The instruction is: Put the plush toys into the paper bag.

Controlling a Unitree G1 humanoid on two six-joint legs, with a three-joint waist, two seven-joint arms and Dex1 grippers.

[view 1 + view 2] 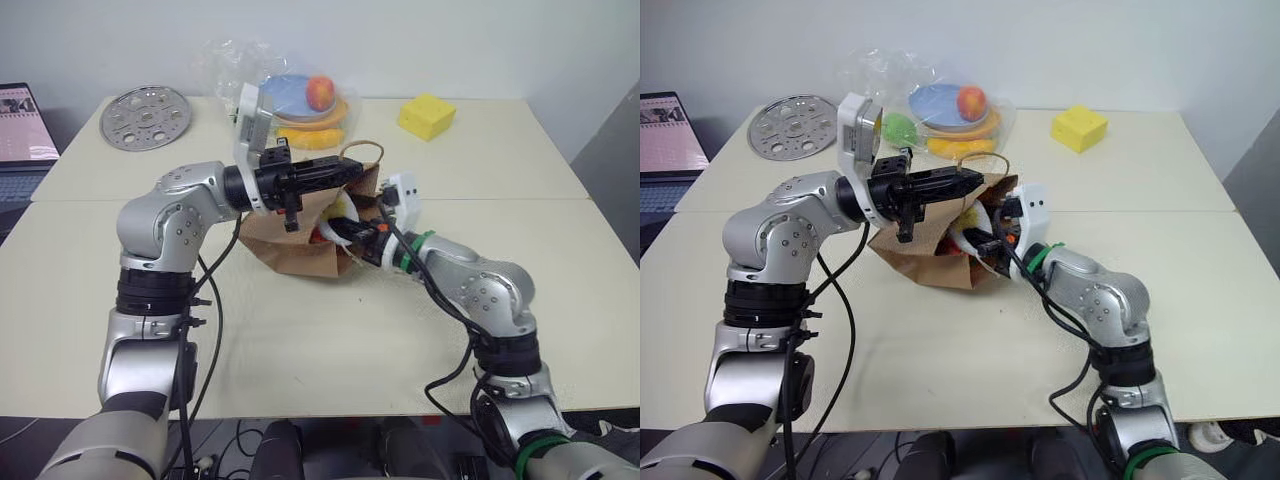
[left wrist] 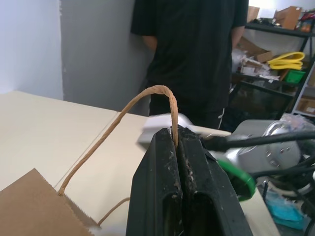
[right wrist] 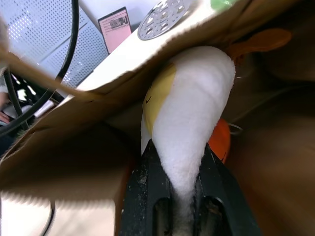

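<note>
The left gripper pinches the brown paper bag's thin handle, holding its mouth open toward the right gripper, which squeezes the round white plush toy just inside

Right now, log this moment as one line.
left gripper: shut on bag handle | right gripper: shut on white plush toy, inside paper bag mouth | carrot plush: in bag

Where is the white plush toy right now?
The white plush toy is pinched in the right gripper at the paper bag's open mouth, mid-table, with the orange carrot toy just behind it.
</note>
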